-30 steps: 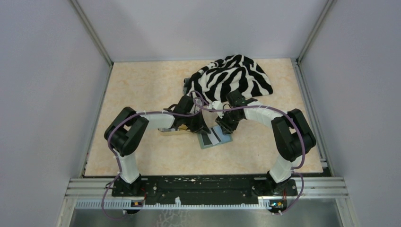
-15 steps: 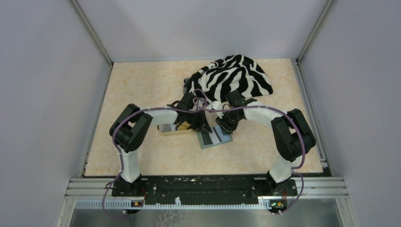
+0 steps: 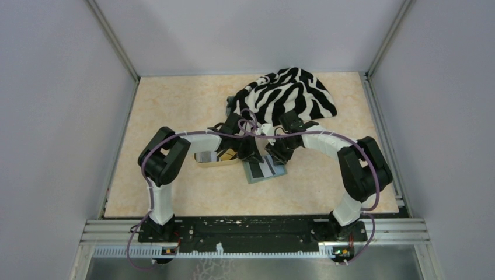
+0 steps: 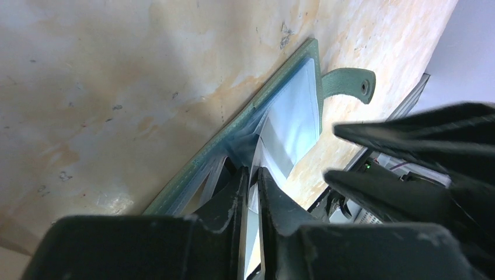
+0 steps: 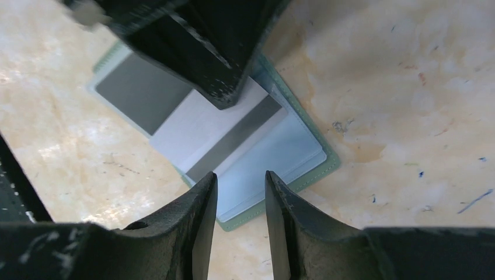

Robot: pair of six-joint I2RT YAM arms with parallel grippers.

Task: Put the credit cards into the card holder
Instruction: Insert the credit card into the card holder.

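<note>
The green card holder (image 3: 279, 174) lies open on the table, its pale blue inside (image 5: 274, 157) facing up. My left gripper (image 3: 252, 156) is shut on a pale credit card (image 4: 252, 205) whose front edge sits at the holder's (image 4: 257, 108) pocket. From the right wrist view this card (image 5: 204, 125) is white with a grey stripe and lies over the holder's middle. A dark card (image 5: 137, 93) fills the other half. My right gripper (image 5: 240, 186) hangs open just above the holder's far right part, holding nothing.
A tan tray (image 3: 205, 158) with more cards sits left of the holder, partly under the left arm. A zebra-striped cloth (image 3: 289, 93) lies bunched behind both grippers. The holder's strap tab (image 4: 350, 81) sticks out on the table.
The left arm has reached further right toward the holder, uncovering more of the tan tray. The right arm has hardly moved.
</note>
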